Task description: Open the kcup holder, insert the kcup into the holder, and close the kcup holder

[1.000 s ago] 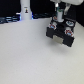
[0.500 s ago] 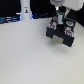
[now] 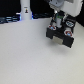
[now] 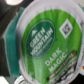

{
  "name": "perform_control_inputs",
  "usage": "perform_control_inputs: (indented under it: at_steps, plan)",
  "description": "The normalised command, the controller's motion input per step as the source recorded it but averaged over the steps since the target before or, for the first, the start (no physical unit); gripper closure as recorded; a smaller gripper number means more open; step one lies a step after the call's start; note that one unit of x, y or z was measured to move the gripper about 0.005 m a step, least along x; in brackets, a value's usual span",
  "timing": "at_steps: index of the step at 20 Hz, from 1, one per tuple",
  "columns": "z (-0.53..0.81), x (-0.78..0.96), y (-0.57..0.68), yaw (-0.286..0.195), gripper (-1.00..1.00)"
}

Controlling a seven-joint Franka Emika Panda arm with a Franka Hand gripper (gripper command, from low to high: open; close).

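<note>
Tool (image 3: 60,23) dropped lower over kcup holder (image 3: 62,36), gripping kcup (image 4: 47,42); label legible wrist view only.

The white table (image 3: 25,57) lies open from seven round to nine o'clock. The kcup holder (image 3: 62,37) blocks two o'clock; a white robot arm's base stands at eleven.

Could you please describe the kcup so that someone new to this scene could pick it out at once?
Find the black kcup holder at the exterior view's right, with the gripper above it. The kcup fills the wrist view: a white-rimmed pod whose green lid reads Green Mountain, Dark Magic.
</note>
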Motion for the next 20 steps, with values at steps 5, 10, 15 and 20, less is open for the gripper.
perform_control_inputs:
  at_steps: [5, 10, 15, 20]
  plan:
    - [0.36, 0.21, 0.29, 0.0, 1.0]
    - [0.31, 0.21, 0.29, 0.0, 1.0]
    - [0.09, 0.22, 0.11, -0.008, 1.0]
    - [-0.08, 0.02, 0.02, 0.01, 1.0]
